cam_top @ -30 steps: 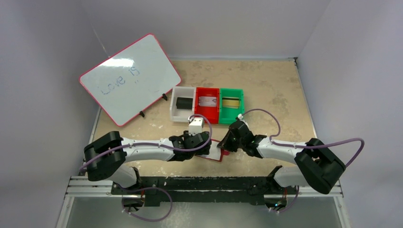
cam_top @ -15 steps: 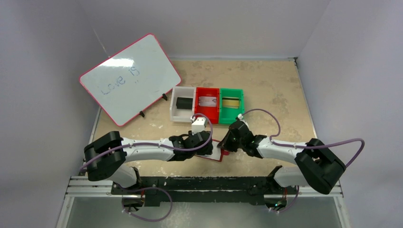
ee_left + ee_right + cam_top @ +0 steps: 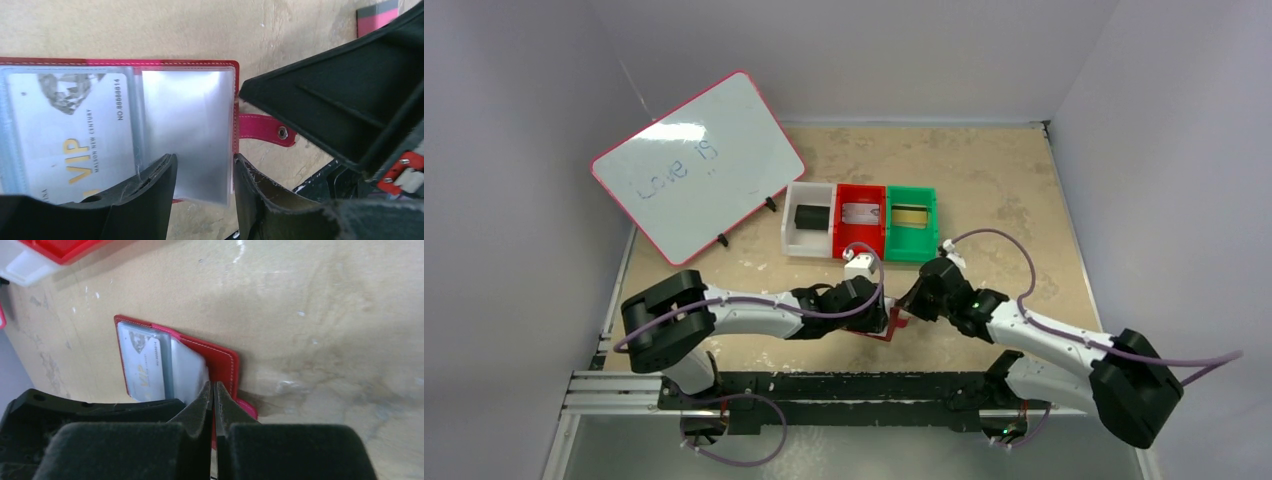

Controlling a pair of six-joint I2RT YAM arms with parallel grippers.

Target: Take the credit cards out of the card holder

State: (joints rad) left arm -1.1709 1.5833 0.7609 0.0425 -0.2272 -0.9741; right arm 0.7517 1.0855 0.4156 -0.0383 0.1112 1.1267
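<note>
Right now the card holder (image 3: 223, 361) lies open and flat on the table (image 3: 1004, 190), at the near edge between your two arms. Its red cover faces down and the clear sleeves face up. One silver card (image 3: 65, 125), marked VIP in gold letters, sits inside the left sleeve. The clear sleeve (image 3: 190, 120) next to it looks empty, and the snap tab (image 3: 264, 130) sticks out past the holder's right edge, flat on the table.

Your left gripper (image 3: 202, 182) is released. Its two fingers stand apart over the near edge of the empty sleeve, one near each side of it, and they clamp nothing. Your right gripper (image 3: 213, 390) is clenched with its tips pressed together and nothing between them. The tips come down on the red cover just beside the empty sleeve's outer edge. You cannot tell from these views how hard it presses.

Further back, three bins stand touching in a row. A black card (image 3: 809, 215) lies in the white bin (image 3: 791, 240), a grey card (image 3: 861, 212) in the red bin (image 3: 841, 245), and a gold card (image 3: 911, 215) in the green bin (image 3: 894, 245). A whiteboard (image 3: 699, 165) with a pink rim leans at the back left.
</note>
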